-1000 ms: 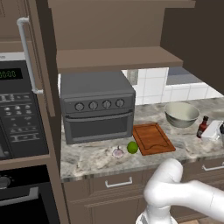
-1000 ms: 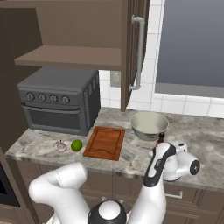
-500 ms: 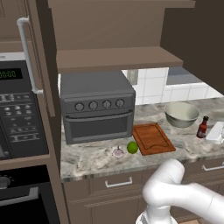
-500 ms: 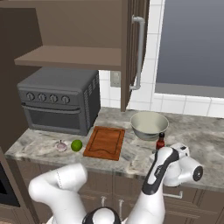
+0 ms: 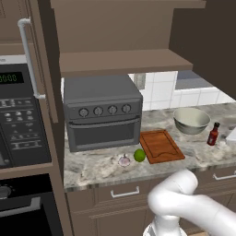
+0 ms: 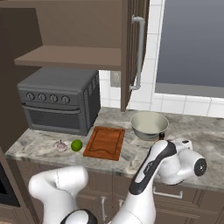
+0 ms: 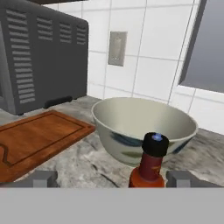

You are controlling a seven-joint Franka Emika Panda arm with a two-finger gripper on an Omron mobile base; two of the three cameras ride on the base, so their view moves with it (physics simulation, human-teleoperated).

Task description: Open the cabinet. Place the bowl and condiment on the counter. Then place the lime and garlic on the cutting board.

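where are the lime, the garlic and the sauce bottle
lime [image 5: 139, 155], left base view, middle of the green fruit
garlic [image 5: 124, 160], left base view, middle of the bulb
sauce bottle [image 7: 150, 168], hand view, neck just below the black cap

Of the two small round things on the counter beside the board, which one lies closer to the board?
The lime, bright green, lies right by the cutting board. The pale garlic sits farther away, on the lime's other side.
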